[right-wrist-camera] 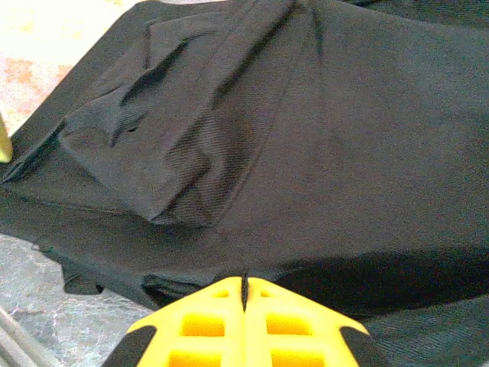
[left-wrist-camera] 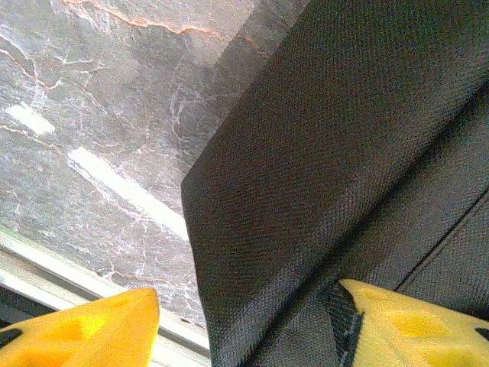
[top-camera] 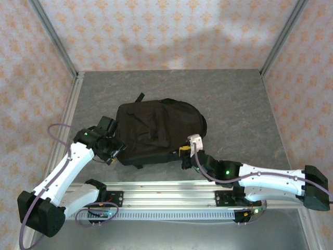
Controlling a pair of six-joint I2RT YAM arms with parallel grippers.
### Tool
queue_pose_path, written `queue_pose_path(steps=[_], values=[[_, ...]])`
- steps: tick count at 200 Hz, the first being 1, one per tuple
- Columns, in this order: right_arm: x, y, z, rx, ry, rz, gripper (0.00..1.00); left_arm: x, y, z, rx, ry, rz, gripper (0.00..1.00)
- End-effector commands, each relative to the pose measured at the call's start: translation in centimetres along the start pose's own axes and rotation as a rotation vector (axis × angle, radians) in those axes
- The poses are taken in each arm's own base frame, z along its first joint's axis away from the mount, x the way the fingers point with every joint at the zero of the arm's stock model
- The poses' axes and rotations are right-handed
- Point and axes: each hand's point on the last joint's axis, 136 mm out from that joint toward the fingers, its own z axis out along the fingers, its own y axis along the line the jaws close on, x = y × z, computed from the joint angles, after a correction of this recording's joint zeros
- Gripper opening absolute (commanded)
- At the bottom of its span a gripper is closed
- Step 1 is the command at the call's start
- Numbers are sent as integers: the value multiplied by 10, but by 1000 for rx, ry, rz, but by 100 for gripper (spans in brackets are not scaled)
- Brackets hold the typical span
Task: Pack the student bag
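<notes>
The bag (top-camera: 156, 130) is laid flat at the middle of the table (top-camera: 239, 99), with its near edge close to the rail (top-camera: 166, 190). Bare table is left on the far side of it and to its right. A narrower strip is left between its left edge and the left wall (top-camera: 31, 78). The left gripper (top-camera: 113, 146) is set at the bag's near-left corner with its jaws parted. A fabric edge is seen between the yellow fingers (left-wrist-camera: 99, 329), touching one and clear of the other, so nothing is clamped. The right gripper (top-camera: 186, 152) is placed at the bag's near-right edge with its jaws closed together; whether cloth is pinched there cannot be told.
</notes>
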Motion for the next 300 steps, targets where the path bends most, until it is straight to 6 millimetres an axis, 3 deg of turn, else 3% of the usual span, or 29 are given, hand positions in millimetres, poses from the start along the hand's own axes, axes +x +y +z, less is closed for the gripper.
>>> queue_pose_path(steps=[1,71,150,239,275,300], values=[[-10,-23,-7,95,-26,38,0,-19,4,1,-60,-88,32,62],[-8,-23,-4,70,-1,56,0,-22,-20,0,14,-74,69,63],[-11,-29,-5,86,-2,21,0,-33,-18,12,-14,-134,188,12],[-15,-57,-18,198,-12,-102,0,-61,-13,16,-207,-136,260,11],[-3,-33,-14,63,61,-79,0,-87,-49,-4,-137,-220,282,13],[2,-18,-9,11,121,-85,0,-100,-86,-1,-98,-218,316,15]])
